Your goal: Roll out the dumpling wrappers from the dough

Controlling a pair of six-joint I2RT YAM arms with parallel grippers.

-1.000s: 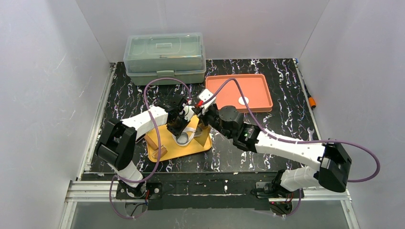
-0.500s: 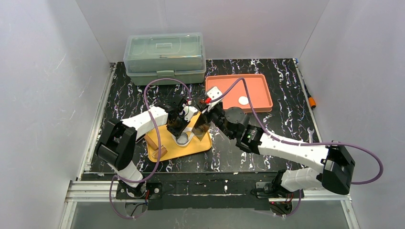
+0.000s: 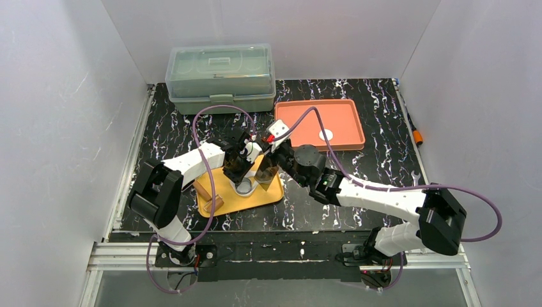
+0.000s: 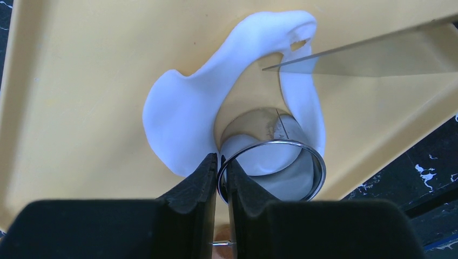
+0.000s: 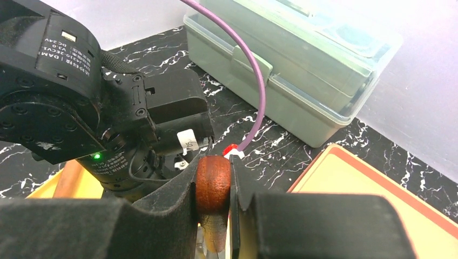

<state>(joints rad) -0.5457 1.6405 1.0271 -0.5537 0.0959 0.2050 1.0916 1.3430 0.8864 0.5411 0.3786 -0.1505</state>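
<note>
My left gripper (image 4: 221, 163) is shut on the wall of a small metal ring (image 4: 302, 154) standing on the dough (image 4: 181, 108). The dough is a ragged white sheet with a round hole in it, lying on the yellow board (image 4: 81, 65). White dough fills the ring. In the top view the left gripper (image 3: 241, 174) holds the ring (image 3: 245, 188) at mid board. My right gripper (image 5: 214, 181) is shut on the brown wooden handle (image 5: 212, 186) of a scraper, whose shiny blade (image 4: 378, 54) hangs by the dough. One round dumpling wrapper (image 3: 326, 135) lies in the orange tray (image 3: 345, 115).
A wooden rolling pin (image 3: 206, 190) lies on the yellow board's (image 3: 255, 198) left side. A lidded green-clear box (image 3: 220, 77) stands at the back, also in the right wrist view (image 5: 291, 70). Both arms crowd together over the board. A wrench (image 3: 416, 180) lies at the right.
My right wrist swung right, then came back left, keeping the scraper by the dough. My left gripper has stayed on the ring.
</note>
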